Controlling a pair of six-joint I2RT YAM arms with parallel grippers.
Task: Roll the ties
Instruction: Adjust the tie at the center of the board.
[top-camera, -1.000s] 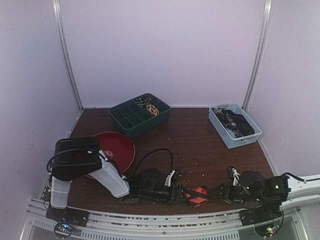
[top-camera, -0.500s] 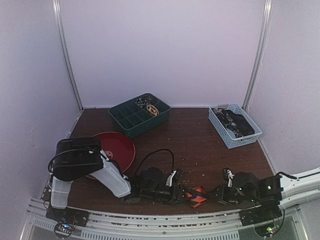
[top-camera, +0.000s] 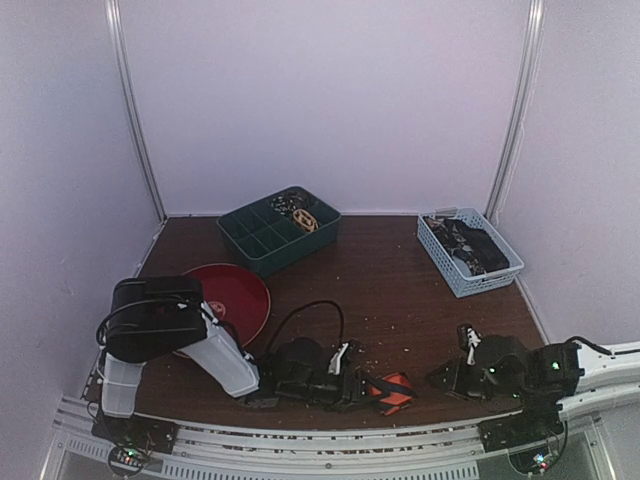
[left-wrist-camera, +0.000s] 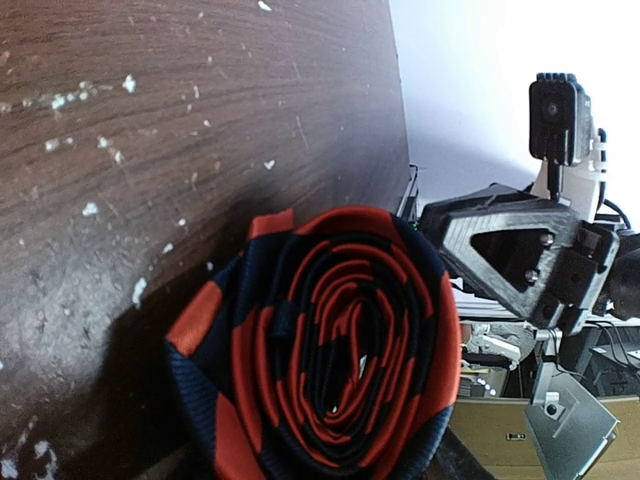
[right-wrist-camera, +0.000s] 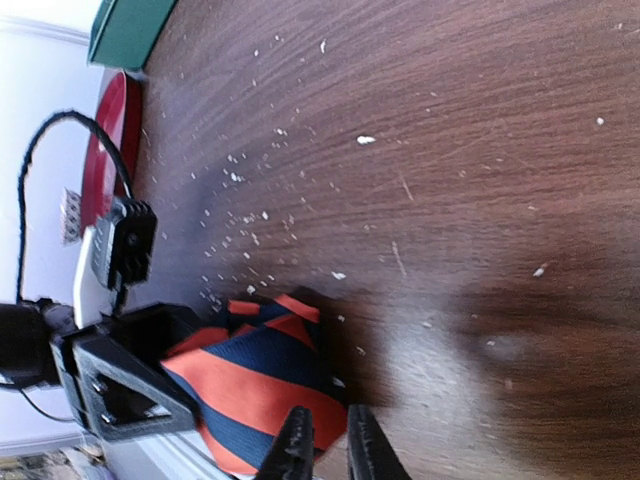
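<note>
I have the striped tie (top-camera: 393, 391) at bottom centre of the top view, close to the near edge of the desk (top-camera: 400, 290). It is already wound into a coil. The left gripper (top-camera: 362, 389) looks clamped on it, since one black finger lies flat against the roll in the right wrist view. The right gripper (top-camera: 440, 378) sits just right of the coil and apart from it. Its fingers (right-wrist-camera: 295, 440) stand almost together with nothing between them. I judge the step to be securing the finished roll. To do that well, I would hold the left clamp firm enough that the layers cannot spring open, but not so hard that the oval flattens. I would bring the right gripper in low along the desk and meet the outer wrap on the side away from the left fingers, so the two grippers do not collide. With the desk edge this close, any push should go toward the upper part of the frame, never downward. As for its lie, the coil stands on its rim with the spiral face turned to the left wrist camera, filling the lower centre there. The roll's axis therefore seems to run along the desk, roughly on the line between the two grippers. The squeezed oval runs from upper right to lower left in that view. I cannot see where the loose outer end lies.
</note>
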